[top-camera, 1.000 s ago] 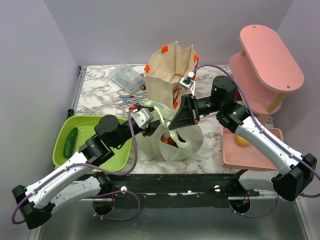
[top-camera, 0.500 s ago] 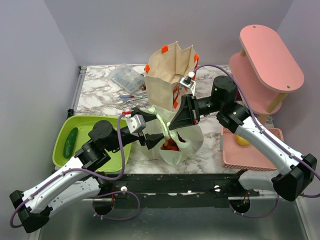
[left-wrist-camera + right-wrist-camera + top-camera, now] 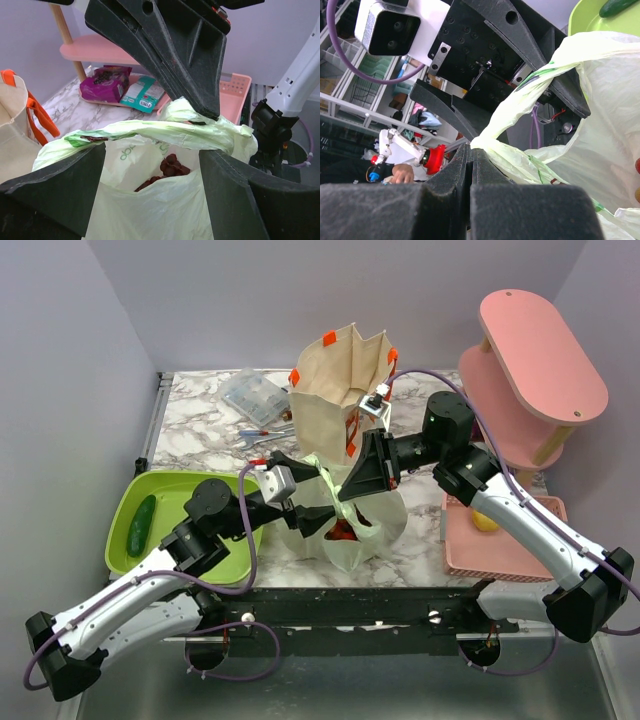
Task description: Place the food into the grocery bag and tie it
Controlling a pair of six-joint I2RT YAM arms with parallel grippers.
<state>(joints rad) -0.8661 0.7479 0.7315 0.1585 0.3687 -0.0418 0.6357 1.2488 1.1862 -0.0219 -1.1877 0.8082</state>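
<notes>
- Left arm: it reaches from the near-left corner up and to the right, crossing the rim of the lime-green plastic tray (image 3: pixel 125 505). The left gripper (image 3: pixel 316 496) is level with the mouth of the thin, light green translucent plastic grocery bag (image 3: pixel 372 532). Its jaws are spread wide and grasp nothing. In the left wrist view a twisted handle strip of the bag runs across the gap between its two black fingers (image 3: pixel 60 185).
- Right arm: the elbow is raised beside the pink oval two-tier shelf (image 3: pixel 540 350) and the forearm runs leftward. The right gripper (image 3: pixel 345 490) is clamped tight on the bunched upper film of the grocery bag, which stands drawn up to a peak there. The right wrist view shows the film pinched between fingertips that meet.
- Position of the bag: centre of the marble-patterned table, near the front edge, just in front of the stiff beige tote with orange handles (image 3: pixel 335 390).
- Food: dark red grapes (image 3: pixel 169 166) lie inside the bag. A small yellow fruit, apparently the lemon (image 3: pixel 485 521), lies in the pink slatted basket (image 3: pixel 500 565) at right, apart from the bag.
- Obscured: red pieces at the bag's mouth cannot be identified from above. The film veils the rest of the contents, and the bag's base is cut off in both wrist views.
- Lettering: pale green print (image 3: pixel 131 152) shows through the bag's wall but is illegible. A purple packet (image 3: pixel 102 85) and a teal-and-white packet (image 3: pixel 143 95) lie on the shelf's lower tier, and their text is too small to read.
</notes>
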